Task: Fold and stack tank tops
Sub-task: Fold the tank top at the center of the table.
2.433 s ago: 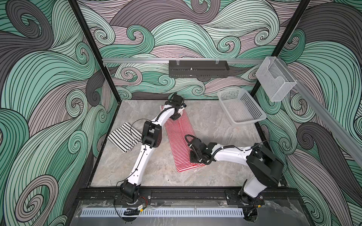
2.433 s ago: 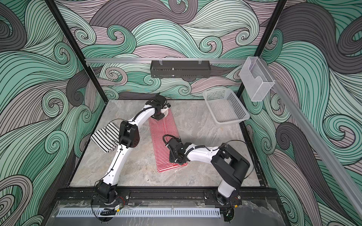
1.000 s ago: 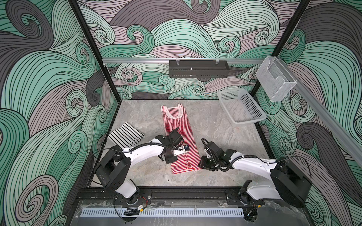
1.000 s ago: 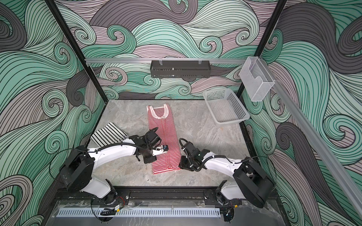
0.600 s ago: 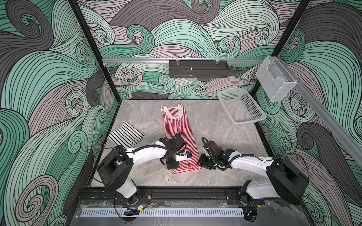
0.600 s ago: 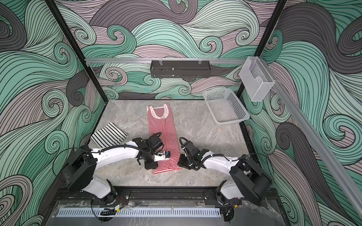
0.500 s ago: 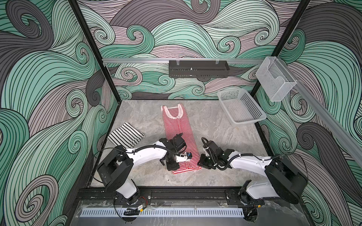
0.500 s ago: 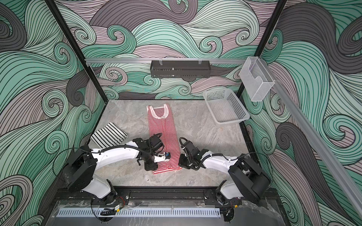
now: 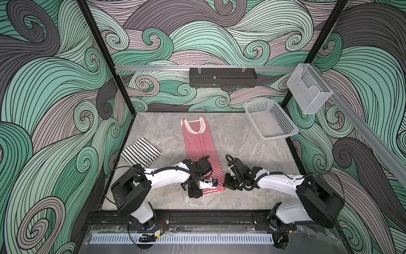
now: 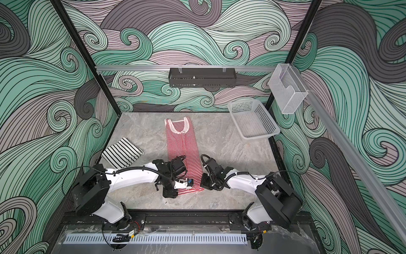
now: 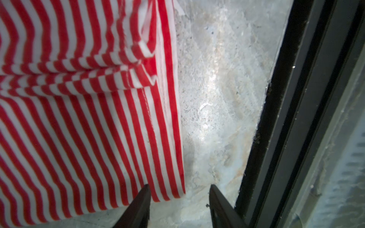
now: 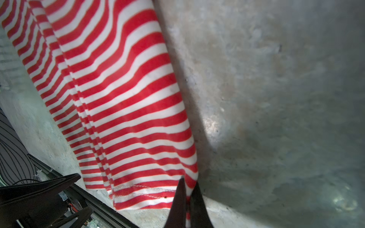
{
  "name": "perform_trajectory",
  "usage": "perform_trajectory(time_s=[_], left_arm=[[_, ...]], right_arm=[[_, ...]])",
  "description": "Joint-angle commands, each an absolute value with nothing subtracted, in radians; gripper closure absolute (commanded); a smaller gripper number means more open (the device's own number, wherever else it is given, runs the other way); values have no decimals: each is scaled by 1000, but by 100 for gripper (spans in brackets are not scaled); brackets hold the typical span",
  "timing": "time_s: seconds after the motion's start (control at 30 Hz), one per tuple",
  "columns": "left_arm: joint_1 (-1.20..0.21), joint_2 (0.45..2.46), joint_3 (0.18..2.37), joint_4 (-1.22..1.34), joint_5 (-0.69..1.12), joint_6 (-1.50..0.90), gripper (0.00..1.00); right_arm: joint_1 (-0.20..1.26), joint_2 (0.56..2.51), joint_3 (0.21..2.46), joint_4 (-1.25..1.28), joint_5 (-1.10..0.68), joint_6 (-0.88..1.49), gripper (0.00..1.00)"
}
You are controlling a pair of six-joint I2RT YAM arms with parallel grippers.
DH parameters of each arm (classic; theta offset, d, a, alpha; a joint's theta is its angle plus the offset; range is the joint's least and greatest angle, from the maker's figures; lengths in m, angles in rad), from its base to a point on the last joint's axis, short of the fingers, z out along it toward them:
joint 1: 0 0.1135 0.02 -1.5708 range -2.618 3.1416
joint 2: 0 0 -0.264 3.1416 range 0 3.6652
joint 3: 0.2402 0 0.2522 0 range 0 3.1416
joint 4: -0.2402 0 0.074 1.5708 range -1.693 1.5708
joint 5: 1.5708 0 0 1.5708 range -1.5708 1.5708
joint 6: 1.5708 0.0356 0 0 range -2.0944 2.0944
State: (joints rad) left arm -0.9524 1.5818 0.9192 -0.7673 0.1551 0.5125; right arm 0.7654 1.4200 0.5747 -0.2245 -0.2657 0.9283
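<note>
At red top's hem, both arms low (right end effector pinching)

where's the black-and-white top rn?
In a top view the black-and-white top lies folded on the left side of the table, left of the red-and-white top and just beyond the left arm.

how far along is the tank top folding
Done: the black-and-white tank top lies folded at the left of the table. Under way: the red-and-white tank top is narrowed to a long strip; the right hand is shut on one hem corner, the left hand open around the other. Left: folding it end to end and stacking it on the folded one.
</note>
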Motion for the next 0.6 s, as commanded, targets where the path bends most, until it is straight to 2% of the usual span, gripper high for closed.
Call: perform_trajectory(time_s=[0.0, 0.43, 0.57], left_arm=[[-959, 1616, 906, -757, 113, 516, 49], [-975, 1677, 903, -764, 103, 525, 55], [-982, 1692, 927, -784, 132, 535, 75]], right_arm=[[767, 1438, 578, -303, -239, 928, 100], [757, 1413, 584, -320, -242, 921, 100], [747, 1398, 589, -328, -248, 914, 100]])
